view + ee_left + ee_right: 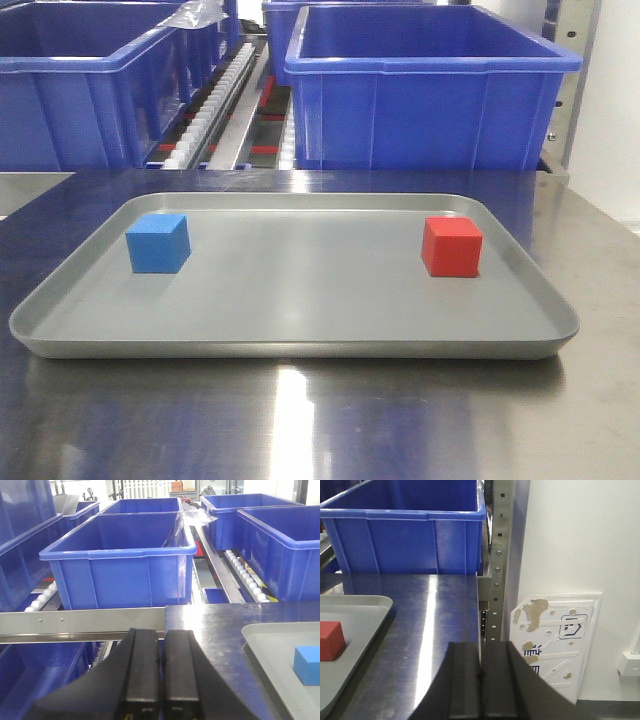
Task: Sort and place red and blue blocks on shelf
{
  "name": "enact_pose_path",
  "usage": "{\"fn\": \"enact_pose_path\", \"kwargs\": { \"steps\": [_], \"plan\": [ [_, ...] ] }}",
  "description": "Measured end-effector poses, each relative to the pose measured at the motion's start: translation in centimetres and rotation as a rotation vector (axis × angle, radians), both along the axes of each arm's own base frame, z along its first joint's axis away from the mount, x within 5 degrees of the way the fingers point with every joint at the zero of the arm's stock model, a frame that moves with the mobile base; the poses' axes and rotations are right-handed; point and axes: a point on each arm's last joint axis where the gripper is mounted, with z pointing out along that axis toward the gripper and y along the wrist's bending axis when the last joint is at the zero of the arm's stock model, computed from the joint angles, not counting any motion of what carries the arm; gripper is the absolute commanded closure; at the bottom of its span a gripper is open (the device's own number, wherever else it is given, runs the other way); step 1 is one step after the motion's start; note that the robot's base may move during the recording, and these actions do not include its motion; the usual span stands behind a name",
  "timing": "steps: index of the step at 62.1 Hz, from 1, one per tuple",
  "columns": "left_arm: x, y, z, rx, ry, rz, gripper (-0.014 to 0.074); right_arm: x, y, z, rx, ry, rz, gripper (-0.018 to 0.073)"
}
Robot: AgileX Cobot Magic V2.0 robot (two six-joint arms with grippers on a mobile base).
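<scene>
**Both cubes sit on the tray, each on its own arm's side; neither gripper holds anything.**

The left gripper point(161, 633) has its fingers pressed together on nothing. The blue block point(306, 665) lies ahead of it and off to its right, on the grey tray point(270, 645). The right gripper point(481, 649) is likewise closed and empty, and the red block point(330, 640) lies ahead and to its left. So the left arm is nearer blue and the right arm nearer red. Both are cubes with no long axis, and their faces sit roughly square to the tray edge. Beyond the left gripper the shelf point(80, 622) shows its steel rail, with blue bins point(120, 560) on rollers behind. Either gripper would probably need to spread its fingers before closing in.
</scene>
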Motion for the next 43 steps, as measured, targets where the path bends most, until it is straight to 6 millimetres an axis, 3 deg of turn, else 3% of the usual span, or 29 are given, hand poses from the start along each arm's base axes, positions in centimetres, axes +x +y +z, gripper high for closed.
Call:
{"fn": "enact_pose_path", "kwargs": {
  "steps": [35, 43],
  "plan": [
    [0.0, 0.0, 0.0, 0.000, 0.000, 0.000, 0.0472, 0.0, 0.0, 0.3, -0.001, -0.028, -0.001, 0.0510],
    [0.0, 0.0, 0.0, 0.000, 0.000, 0.000, 0.0471, -0.3, 0.0, 2.1, -0.002, -0.064, 0.000, 0.0510]
  ]
}}
